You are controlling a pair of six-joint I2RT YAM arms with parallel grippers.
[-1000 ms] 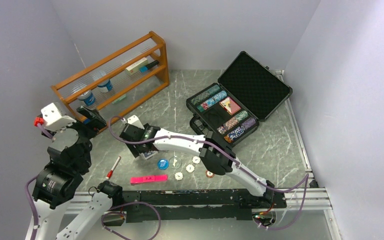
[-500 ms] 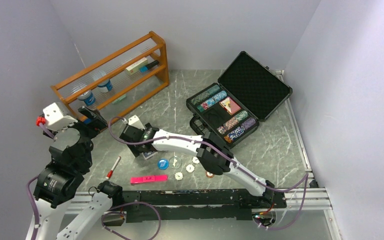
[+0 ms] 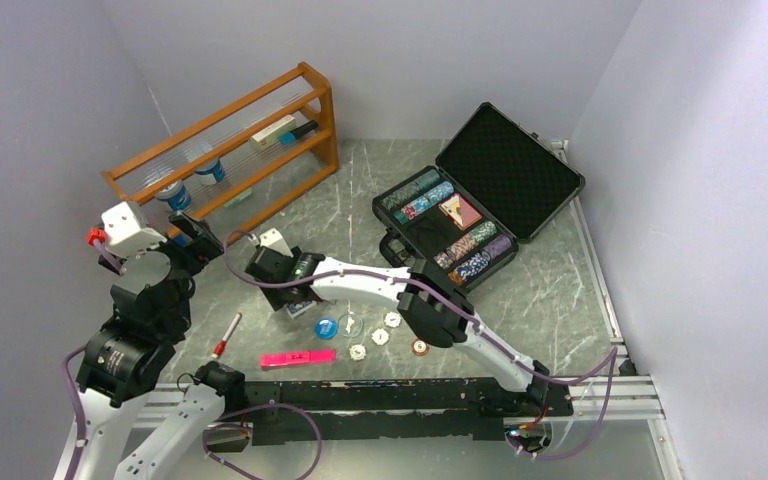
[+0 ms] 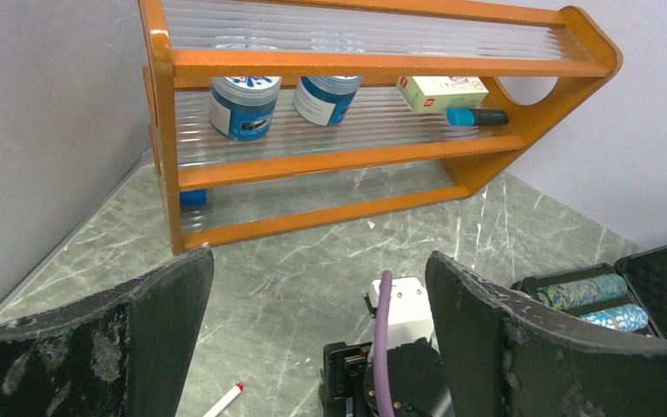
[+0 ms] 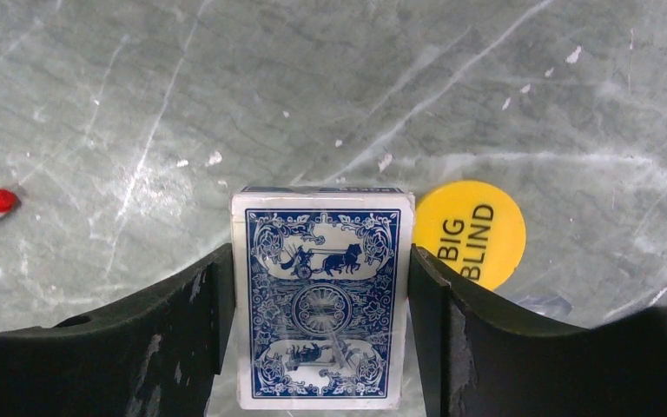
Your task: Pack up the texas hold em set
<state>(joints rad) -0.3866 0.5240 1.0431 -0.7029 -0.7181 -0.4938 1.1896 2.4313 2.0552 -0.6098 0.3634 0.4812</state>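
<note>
The black case [image 3: 512, 168] lies open at the back right, with chip stacks [image 3: 475, 250] and a red card deck [image 3: 460, 211] in its foam. My right gripper [image 5: 320, 261] is low at the table's left-centre [image 3: 295, 298], shut on a blue-backed card deck [image 5: 321, 304] with both fingers against its long sides. A yellow "BIG BLIND" button [image 5: 471, 233] lies just beside the deck. A blue button [image 3: 326, 326] and several small white discs [image 3: 380, 337] lie on the table near the front. My left gripper [image 4: 317, 261] is open and empty, raised at the left [image 3: 203, 232].
An orange wooden rack [image 3: 230, 140] with blue jars, a box and a marker stands at the back left, close to my left gripper. A pink marker [image 3: 298, 357] and a red-tipped pen [image 3: 226, 335] lie near the front edge. Walls close in on three sides.
My left arm has shifted a little to the right. My right gripper has hardly moved over the blue deck.
</note>
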